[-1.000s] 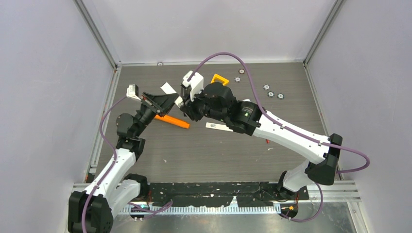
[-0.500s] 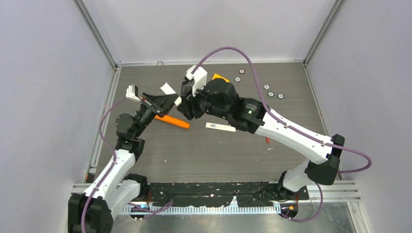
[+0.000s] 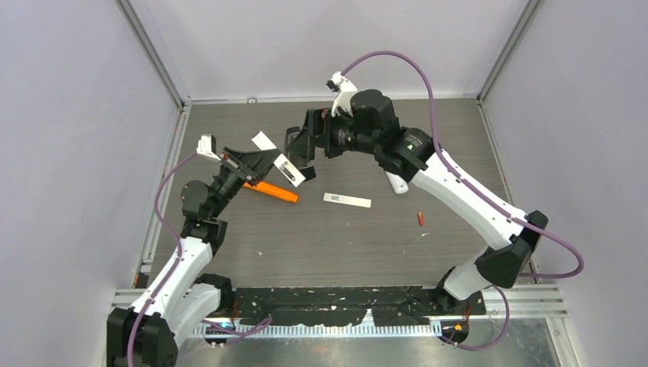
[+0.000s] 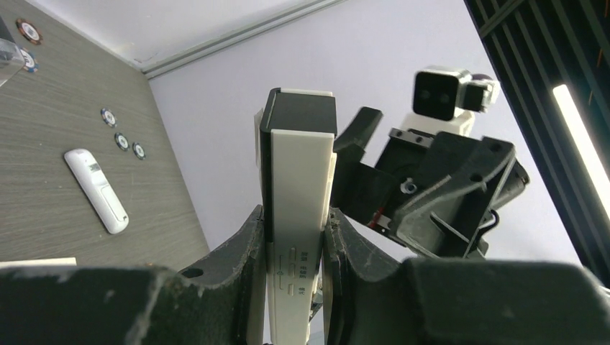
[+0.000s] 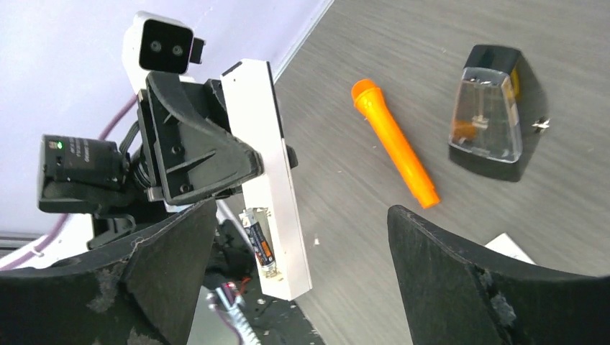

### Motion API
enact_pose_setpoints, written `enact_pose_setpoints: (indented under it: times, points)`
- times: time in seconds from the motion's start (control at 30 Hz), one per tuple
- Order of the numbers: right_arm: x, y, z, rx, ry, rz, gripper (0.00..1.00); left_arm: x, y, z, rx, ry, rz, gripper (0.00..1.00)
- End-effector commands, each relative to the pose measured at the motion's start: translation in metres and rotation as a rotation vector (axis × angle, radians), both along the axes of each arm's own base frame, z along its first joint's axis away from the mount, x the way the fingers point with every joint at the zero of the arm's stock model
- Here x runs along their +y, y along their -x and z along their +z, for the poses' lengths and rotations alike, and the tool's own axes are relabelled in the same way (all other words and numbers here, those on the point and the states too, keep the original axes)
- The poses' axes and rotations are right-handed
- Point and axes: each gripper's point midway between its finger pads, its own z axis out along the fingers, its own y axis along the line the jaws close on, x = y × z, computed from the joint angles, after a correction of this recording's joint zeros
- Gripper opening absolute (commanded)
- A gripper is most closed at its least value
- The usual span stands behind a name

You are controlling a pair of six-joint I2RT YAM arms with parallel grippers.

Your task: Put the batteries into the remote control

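The left gripper (image 4: 295,241) clamps the white remote control (image 5: 265,180) above the table's (image 3: 321,245) far left part, with a battery (image 5: 258,247) seated in its open compartment. The right gripper (image 3: 299,145) gapes wide just beside it. A red battery (image 3: 419,219) lies toward the right edge.

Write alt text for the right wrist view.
The left pincer holds a white remote at a tilt, one battery seated in its open bay near the lower end. The right pincer is open wide in the foreground, empty; an orange flashlight and a clear-fronted black box lie on the table.
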Motion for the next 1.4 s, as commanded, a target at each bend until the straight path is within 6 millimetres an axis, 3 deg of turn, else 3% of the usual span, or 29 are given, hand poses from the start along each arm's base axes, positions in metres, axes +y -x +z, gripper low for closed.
enact_pose_setpoints:
  times: [0.0, 0.13, 0.37, 0.67, 1.37]
  points:
    - [0.022, 0.02, 0.012, 0.158, -0.129, 0.138, 0.94, -0.002, 0.009, 0.011, -0.08, -0.025, -0.01, 0.0]
    - [0.04, 0.027, 0.009, 0.242, -0.185, 0.207, 0.95, -0.002, 0.009, 0.011, -0.091, -0.036, -0.007, 0.0]
    - [0.048, 0.029, -0.005, 0.333, -0.214, 0.216, 0.92, -0.001, 0.01, 0.014, -0.103, -0.038, -0.002, 0.0]
    - [0.054, 0.036, -0.016, 0.404, -0.24, 0.25, 0.66, -0.001, 0.007, 0.013, -0.1, -0.042, 0.003, 0.0]
    - [0.056, 0.041, -0.025, 0.451, -0.282, 0.281, 0.44, 0.002, 0.007, 0.02, -0.115, -0.03, 0.023, 0.0]
